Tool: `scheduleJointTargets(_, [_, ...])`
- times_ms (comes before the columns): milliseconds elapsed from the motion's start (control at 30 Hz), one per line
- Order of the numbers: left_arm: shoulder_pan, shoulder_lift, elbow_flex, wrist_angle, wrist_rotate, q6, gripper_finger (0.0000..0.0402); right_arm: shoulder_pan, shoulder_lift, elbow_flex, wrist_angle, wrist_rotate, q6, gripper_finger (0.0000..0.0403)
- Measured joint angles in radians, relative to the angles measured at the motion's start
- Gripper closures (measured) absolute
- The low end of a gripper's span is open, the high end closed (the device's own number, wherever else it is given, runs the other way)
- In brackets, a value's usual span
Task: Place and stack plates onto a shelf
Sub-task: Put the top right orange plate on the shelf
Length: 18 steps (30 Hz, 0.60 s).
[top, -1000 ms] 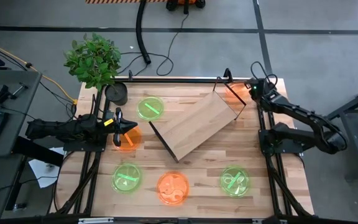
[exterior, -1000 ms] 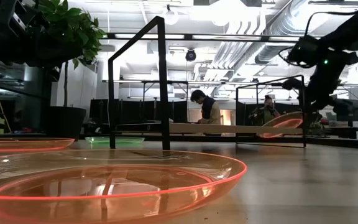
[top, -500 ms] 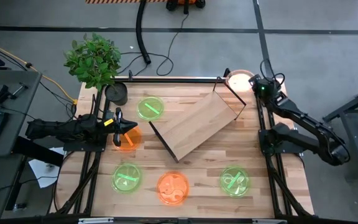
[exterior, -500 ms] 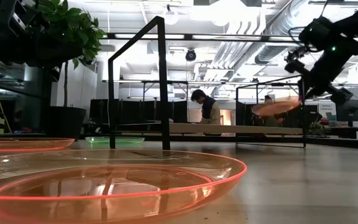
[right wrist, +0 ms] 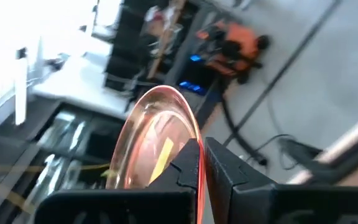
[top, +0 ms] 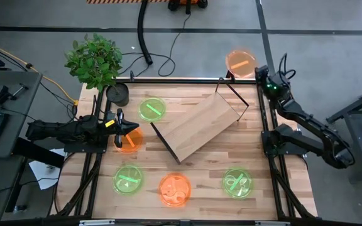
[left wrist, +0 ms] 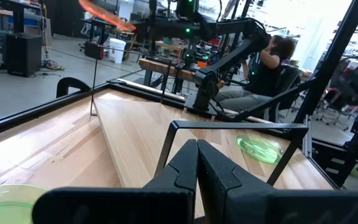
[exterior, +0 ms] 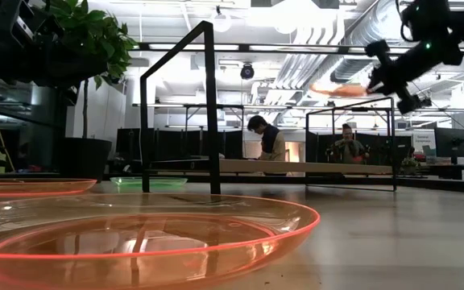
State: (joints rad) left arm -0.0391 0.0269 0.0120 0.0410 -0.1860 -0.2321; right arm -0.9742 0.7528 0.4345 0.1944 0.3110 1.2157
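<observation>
The right gripper (top: pixel 256 70) clamps an orange plate (top: pixel 240 63) above the shelf's (top: pixel 197 126) wire frame, while the left gripper (top: pixel 129 129), jaws closed, waits near the potted plant (top: pixel 93 59).

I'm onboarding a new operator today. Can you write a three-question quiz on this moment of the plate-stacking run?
1. True or false: the right gripper is shut on an orange plate.
2. How many plates lie on the shelf? A) none B) one C) two
3. Fill in: the left gripper waits shut above an ___ plate.

Key: 1 true; 2 A; 3 orange.
</observation>
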Motion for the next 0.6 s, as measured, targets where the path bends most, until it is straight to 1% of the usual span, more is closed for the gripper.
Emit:
scheduleJointTargets(200, [0.0,0.0,0.0,0.0,0.0,0.0,0.0401,0.082,0.0,0.129,-0.041,-0.098,-0.145,0.0403])
scheduleJointTargets(267, [0.0,0.0,0.0,0.0,0.0,0.0,0.0401,0.117,0.0,0.187,-0.093,-0.148,-0.199,0.0403])
scheduleJointTargets(367, [0.0,0.0,0.0,0.0,0.0,0.0,0.0401,0.18,0.0,0.28,-0.231,-0.216,-0.258,0.0403])
scheduleJointTargets(467, [0.0,0.0,0.0,0.0,0.0,0.0,0.0401,0.258,0.004,0.371,-0.406,-0.216,-0.311,0.0403])
scheduleJointTargets(600, [0.0,0.0,0.0,0.0,0.0,0.0,0.0401,0.368,0.026,0.466,-0.607,-0.177,-0.334,0.0403])
